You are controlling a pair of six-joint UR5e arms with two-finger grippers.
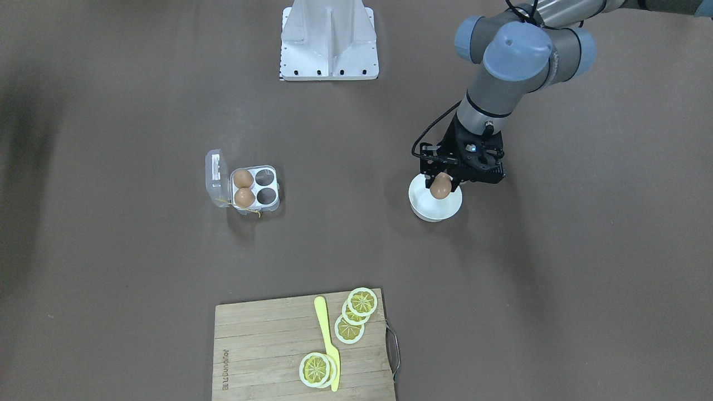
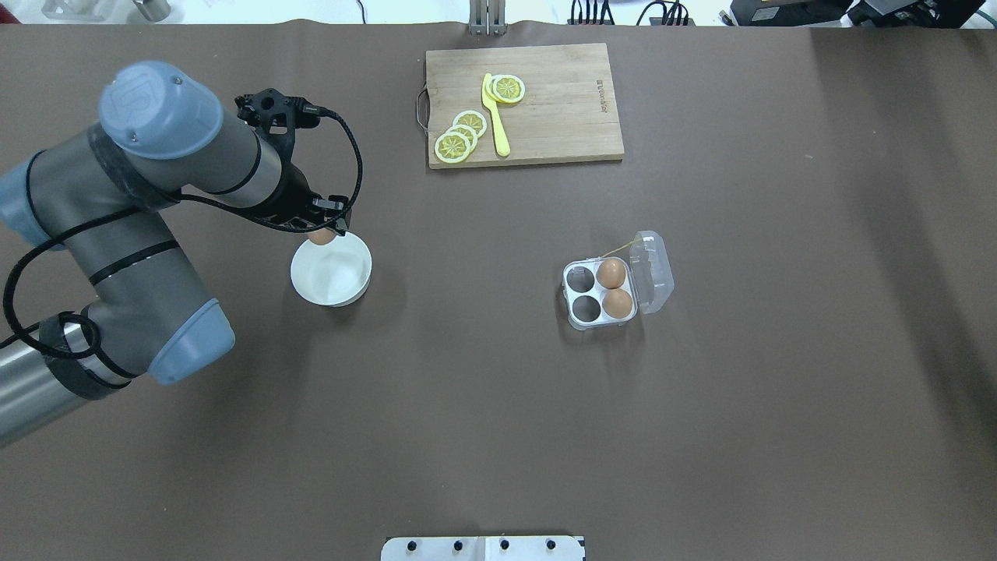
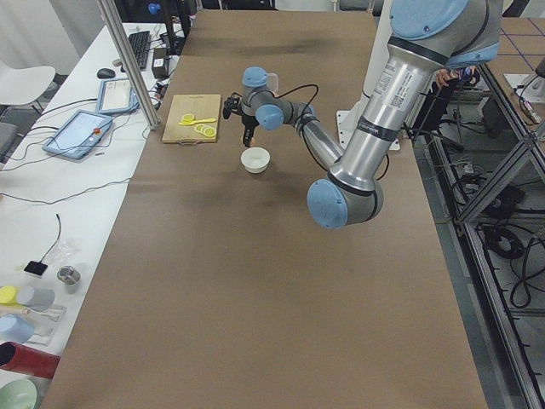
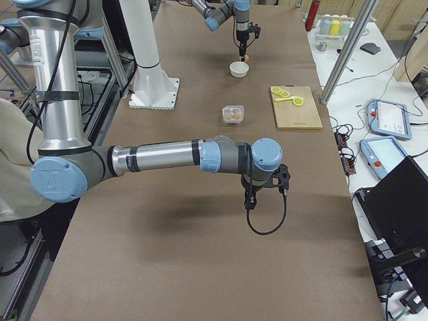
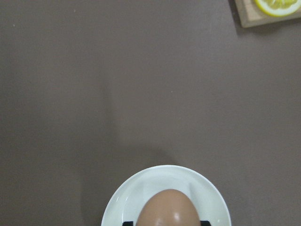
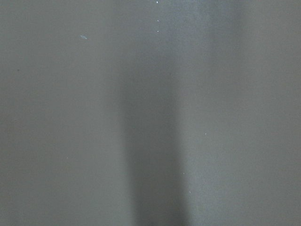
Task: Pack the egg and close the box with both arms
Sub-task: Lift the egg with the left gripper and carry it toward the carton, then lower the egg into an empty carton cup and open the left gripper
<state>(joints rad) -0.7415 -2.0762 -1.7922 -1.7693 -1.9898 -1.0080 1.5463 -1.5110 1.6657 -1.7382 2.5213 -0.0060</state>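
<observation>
The box (image 1: 253,190) sat open on the brown table (image 1: 111,250), its clear lid (image 1: 216,178) folded back on the side toward the robot's right. Two brown eggs (image 1: 243,187) filled the two cups next to that lid. The two cups (image 1: 265,186) on the box's other side were empty, and a bit of yellow string (image 1: 253,212) trailed at its edge.

Well apart from the box, on the robot's left of it, stood a white bowl (image 1: 431,213). The left gripper (image 1: 441,184) pointed down over that bowl with its fingers clamped on the egg (image 1: 440,191). The left wrist view showed the egg's rounded end against the bowl's white inside.

Beyond the box, on the side away from the robot, lay a wooden cutting board (image 1: 262,340) with lemon slices (image 1: 362,301) and a yellow knife (image 1: 328,345). On the robot's own side of the box stood the white stand (image 1: 328,42).

The right gripper (image 4: 249,198) hung over bare table far from the box, on the robot's right. It showed only small and dark in the side view, so I could not tell how its fingers stood.
</observation>
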